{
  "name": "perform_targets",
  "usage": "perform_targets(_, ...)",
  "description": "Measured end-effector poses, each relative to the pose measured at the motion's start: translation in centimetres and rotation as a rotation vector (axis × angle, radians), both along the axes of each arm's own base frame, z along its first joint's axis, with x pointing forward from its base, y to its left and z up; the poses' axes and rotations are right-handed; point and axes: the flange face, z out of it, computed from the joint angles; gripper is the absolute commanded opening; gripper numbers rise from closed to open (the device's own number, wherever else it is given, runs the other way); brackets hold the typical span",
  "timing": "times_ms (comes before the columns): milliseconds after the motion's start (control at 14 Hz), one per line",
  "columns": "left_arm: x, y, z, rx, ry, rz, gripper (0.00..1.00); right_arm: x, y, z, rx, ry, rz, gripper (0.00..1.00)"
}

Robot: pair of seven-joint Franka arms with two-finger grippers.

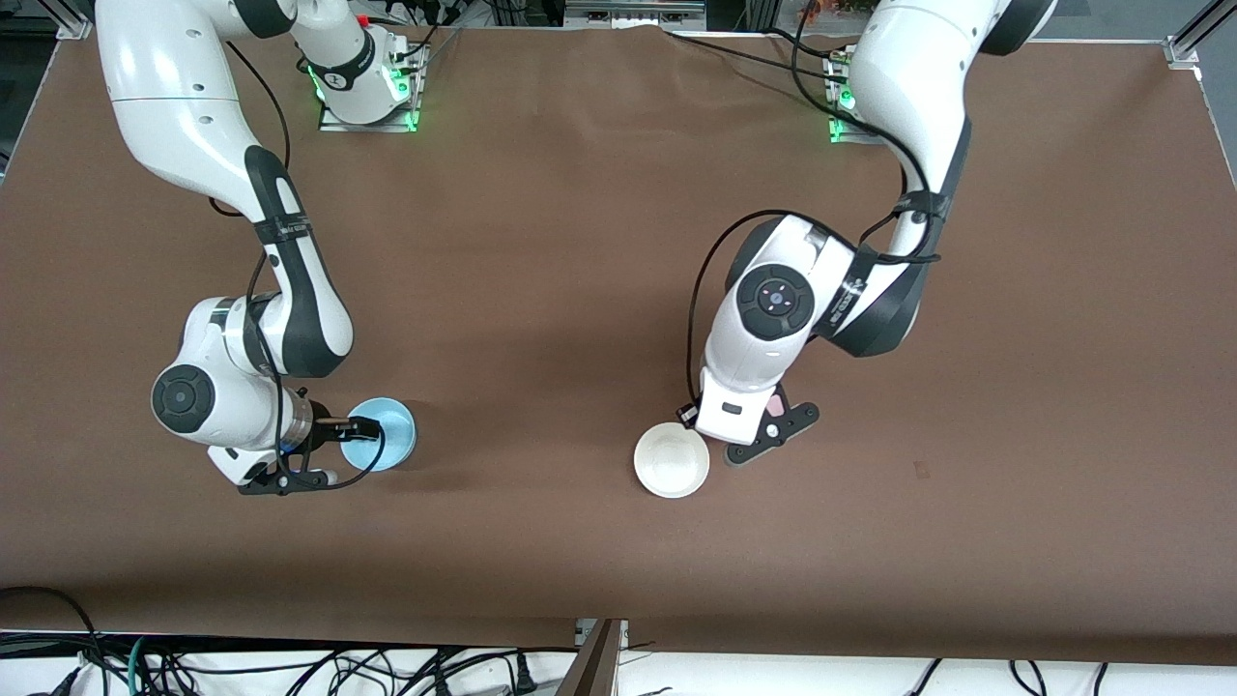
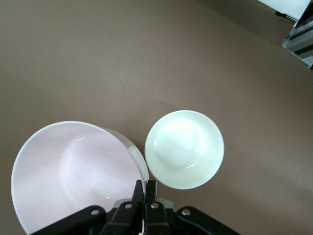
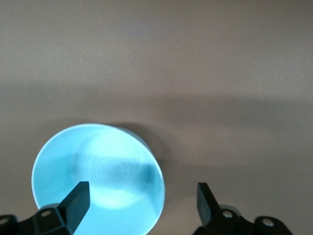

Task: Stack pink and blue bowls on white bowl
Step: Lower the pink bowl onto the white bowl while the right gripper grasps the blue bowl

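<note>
front: high, facing robots, whole table [image 1: 599,242] | wrists: close, downward | shared: white bowl [image 1: 671,460], front/left wrist

A brown cloth [image 1: 580,242] covers the whole table, lit evenly with soft shadows. Along the bottom of the frame runs a white floor strip [image 1: 773,677] strewn with black cables [image 1: 387,667]. Metal framing [image 1: 1193,39] shows at the upper right corner.

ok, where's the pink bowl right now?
The pink bowl is gripped at its rim by the left gripper, right beside the white bowl. In the front view the left arm hides nearly all of it.
</note>
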Motion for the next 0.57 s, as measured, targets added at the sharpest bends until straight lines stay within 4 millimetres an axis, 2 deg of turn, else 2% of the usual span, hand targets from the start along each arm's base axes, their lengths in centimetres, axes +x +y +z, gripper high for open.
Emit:
perform_targets(214, 1.1, -1.3, -0.9, -0.064, -0.075, 0.100, 0.00, 0.1, -0.3, -0.3, 0.010, -0.004, -0.013, 0.47)
perform_targets(570, 1.4, -2.7, -1.4, -0.124, -0.129, 0.181, 0.00, 0.1, -0.9, -1.1, 0.056, 0.009, -0.061, 0.26)
